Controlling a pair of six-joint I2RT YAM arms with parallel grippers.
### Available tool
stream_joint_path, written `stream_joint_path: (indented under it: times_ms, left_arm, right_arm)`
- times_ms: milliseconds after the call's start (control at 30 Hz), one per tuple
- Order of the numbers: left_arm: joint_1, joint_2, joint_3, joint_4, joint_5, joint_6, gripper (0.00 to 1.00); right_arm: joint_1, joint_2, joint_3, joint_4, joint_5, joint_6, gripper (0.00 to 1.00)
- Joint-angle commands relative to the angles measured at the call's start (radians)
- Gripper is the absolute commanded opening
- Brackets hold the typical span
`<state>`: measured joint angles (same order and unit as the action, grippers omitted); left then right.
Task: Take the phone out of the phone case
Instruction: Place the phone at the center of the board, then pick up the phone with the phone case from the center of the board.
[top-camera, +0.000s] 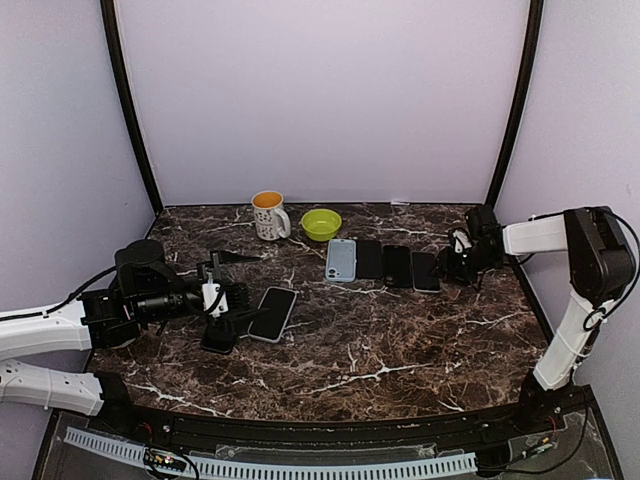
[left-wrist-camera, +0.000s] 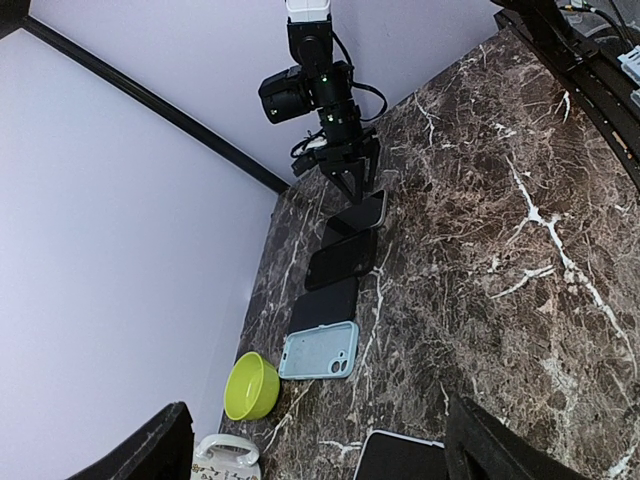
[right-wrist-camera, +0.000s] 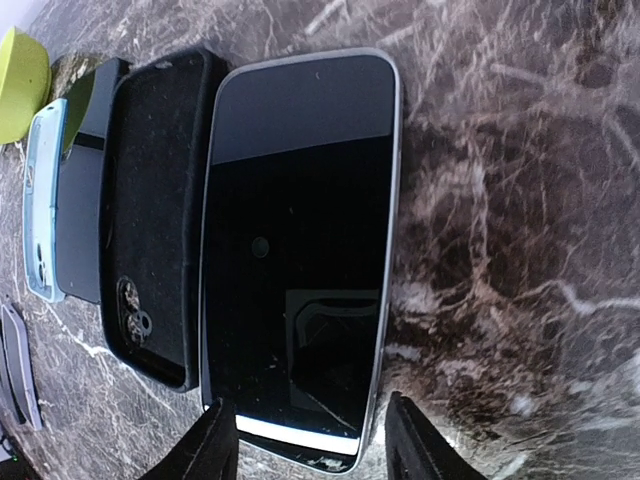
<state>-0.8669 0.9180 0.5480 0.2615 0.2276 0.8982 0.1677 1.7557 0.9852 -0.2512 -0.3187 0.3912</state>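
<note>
Currently right gripper (right-wrist-camera: 308, 402), half open and empty, straddles one end of the bare phone (right-wrist-camera: 300, 230) beside its black case (right-wrist-camera: 155, 200) near the surface's right edge; a low retreat could drag the phone.

Pale blue case (top-camera: 340, 260) lies beside three dark slabs (top-camera: 397, 266) — mug (top-camera: 268, 215) and bowl (top-camera: 321, 224) behind.

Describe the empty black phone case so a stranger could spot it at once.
On the marble table, find the row of four flat items right of the green bowl. The black case is third counting from the light blue case. Its neighbours are glossy phones; it alone is matte, hollow, with a camera cutout.
</note>
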Motion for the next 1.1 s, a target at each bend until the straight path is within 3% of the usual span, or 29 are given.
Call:
stream_joint_path:
  times_ms: [0, 300, 500, 633, 833, 1067]
  left_arm:
    - [-0.001, -0.009, -0.003, 0.006, 0.016, 0.01, 0.89]
    - [0.0, 0.042, 0.023, 0.007, -0.048, -0.076, 0.89]
    - [0.0, 0.114, 0.108, -0.025, -0.124, -0.262, 0.86]
    - [0.0, 0.202, 0.276, -0.146, -0.195, -0.452, 0.78]
    - [-0.001, 0.29, 0.441, -0.349, -0.266, -0.693, 0.77]
    - [-0.001, 0.445, 0.59, -0.643, -0.397, -1.068, 0.89]
  right_arm:
    - [0.008, -0.051, 0.056, -0.057, 0.073, -0.052, 0.51]
    - [0.08, -0.14, 0.093, -0.146, 0.234, -0.09, 0.6]
    - [0.124, -0.182, 0.138, -0.181, 0.281, -0.089, 0.66]
    - [0.138, -0.215, 0.154, -0.178, 0.31, -0.082, 0.7]
    - [0.145, -0.297, 0.125, -0.116, 0.371, -0.042, 0.79]
    - [0.147, -0.347, 0.122, -0.105, 0.369, -0.035, 0.86]
